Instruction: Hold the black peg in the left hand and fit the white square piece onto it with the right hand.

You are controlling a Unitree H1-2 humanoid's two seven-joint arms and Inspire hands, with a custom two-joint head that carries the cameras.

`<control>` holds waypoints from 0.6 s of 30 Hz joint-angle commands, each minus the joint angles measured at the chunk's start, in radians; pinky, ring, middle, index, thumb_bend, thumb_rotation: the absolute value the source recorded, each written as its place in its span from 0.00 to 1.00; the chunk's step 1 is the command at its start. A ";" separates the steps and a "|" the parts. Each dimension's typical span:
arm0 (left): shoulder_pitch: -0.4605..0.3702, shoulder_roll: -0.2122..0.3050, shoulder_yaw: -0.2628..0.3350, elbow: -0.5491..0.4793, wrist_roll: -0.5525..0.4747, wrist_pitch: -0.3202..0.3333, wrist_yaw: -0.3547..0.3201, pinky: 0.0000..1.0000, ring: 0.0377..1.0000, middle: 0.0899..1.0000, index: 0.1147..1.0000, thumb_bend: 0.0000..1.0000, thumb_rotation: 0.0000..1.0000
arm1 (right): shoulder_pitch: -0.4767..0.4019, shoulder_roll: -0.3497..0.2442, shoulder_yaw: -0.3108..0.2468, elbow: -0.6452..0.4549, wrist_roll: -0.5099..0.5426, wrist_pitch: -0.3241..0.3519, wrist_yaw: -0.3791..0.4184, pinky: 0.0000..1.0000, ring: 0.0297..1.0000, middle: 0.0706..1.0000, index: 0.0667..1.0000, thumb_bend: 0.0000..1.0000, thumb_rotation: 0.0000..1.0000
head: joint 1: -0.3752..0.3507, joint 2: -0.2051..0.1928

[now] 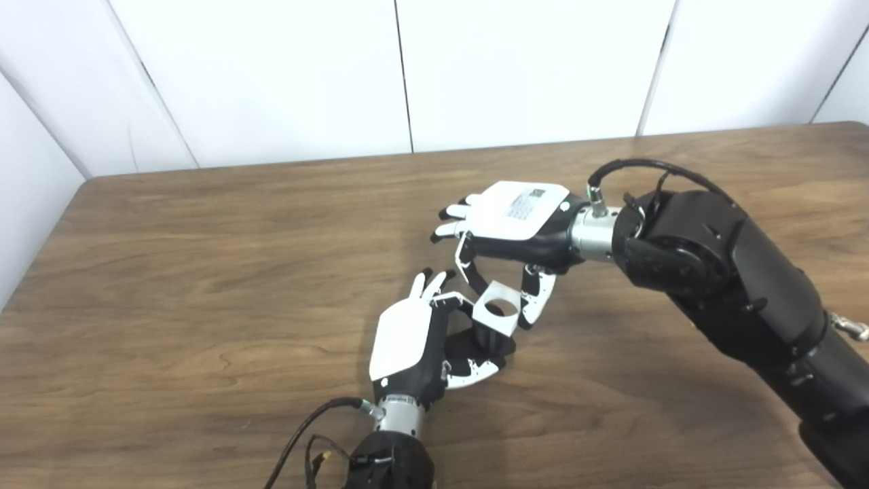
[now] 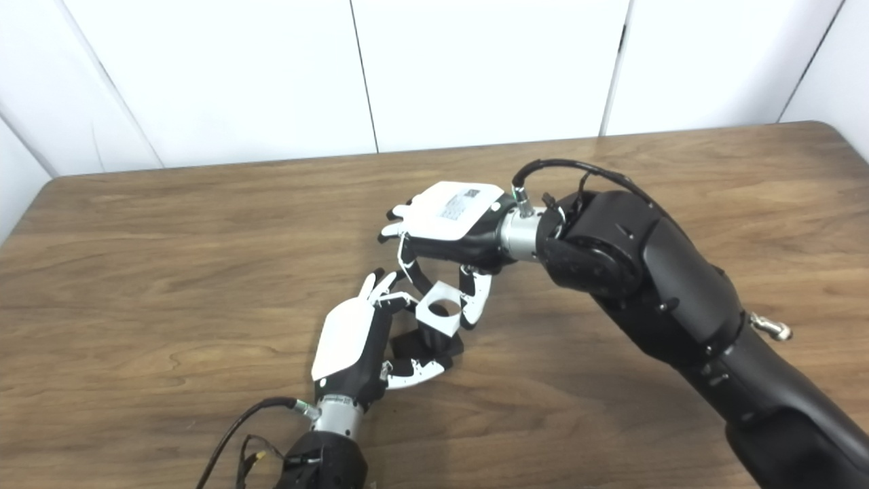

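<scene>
My left hand (image 1: 421, 339) is low over the table's middle, shut on the black peg (image 1: 490, 334), which stands in its fingers. My right hand (image 1: 512, 227) reaches in from the right, palm down, and pinches the white square piece (image 1: 497, 311) between thumb and fingers. The piece has a round hole and sits at the top of the peg. The dark peg shows through the hole. How far the piece is down on the peg cannot be told. The same shows in the right eye view, with the piece (image 2: 440, 312) over the left hand (image 2: 360, 339).
The brown wooden table (image 1: 204, 272) spreads all round the hands. White wall panels (image 1: 271, 68) stand behind its far edge. Black cables (image 1: 305, 435) hang from my left wrist near the front edge.
</scene>
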 commanded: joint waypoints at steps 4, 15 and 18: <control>0.006 0.007 0.001 0.027 0.025 0.020 -0.010 0.90 1.00 0.93 0.43 0.51 0.07 | -0.038 0.014 -0.003 0.006 -0.013 -0.028 -0.028 1.00 1.00 0.94 0.46 0.52 0.14 | 0.000 -0.001; 0.005 0.008 0.001 0.026 0.022 0.020 -0.015 0.90 1.00 0.93 0.43 0.51 0.07 | -0.037 0.032 -0.003 0.023 -0.026 -0.038 -0.034 1.00 1.00 0.94 0.46 0.53 0.14 | -0.001 -0.002; 0.005 0.007 0.000 0.029 0.019 0.017 -0.014 0.91 1.00 0.93 0.43 0.51 0.07 | -0.038 0.037 -0.003 0.023 -0.027 -0.037 -0.032 1.00 1.00 0.94 0.46 0.52 0.14 | -0.001 -0.002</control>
